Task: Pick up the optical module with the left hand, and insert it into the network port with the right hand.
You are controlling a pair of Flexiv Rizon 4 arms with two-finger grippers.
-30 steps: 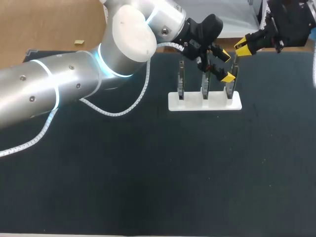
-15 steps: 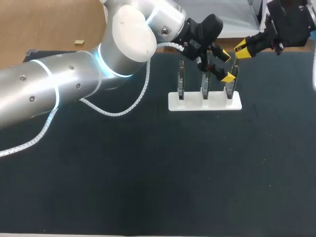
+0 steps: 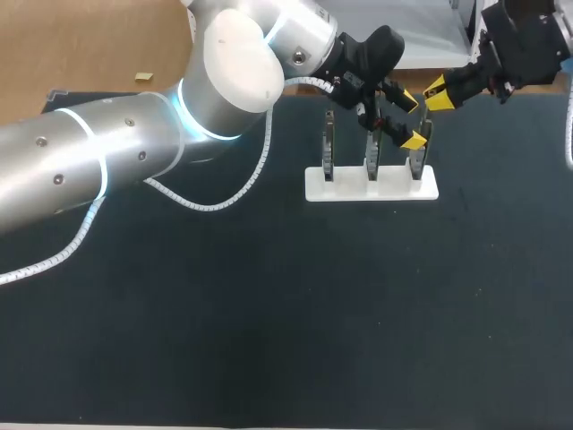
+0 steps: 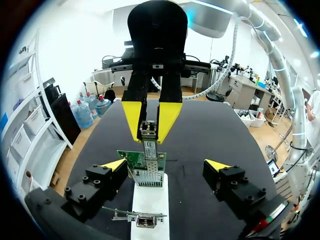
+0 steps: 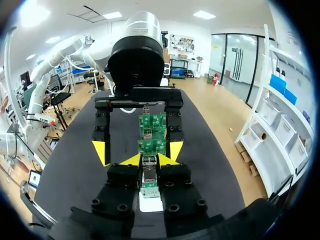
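The optical module [image 4: 148, 136], a small silver block, is clamped between the yellow fingers of my right gripper [image 3: 436, 94]. In the right wrist view the module [image 5: 149, 169] sits between that gripper's [image 5: 150, 160] tips. Its lower end is in the metal network port of a green board [image 4: 144, 161], which stands at the right end of the white stand [image 3: 372, 186]. My left gripper [image 4: 166, 165] is open, with one finger on either side of this board and nothing held. In the head view it [image 3: 410, 119] straddles the right-hand board.
The white stand carries three upright boards [image 5: 152, 122] in a row near the table's far edge. The dark table mat [image 3: 269, 313] spreads out in front of it. My left arm [image 3: 134, 152] crosses the table's left half.
The right gripper has shifted very slightly with the module in the board's port. The left arm has kept still.
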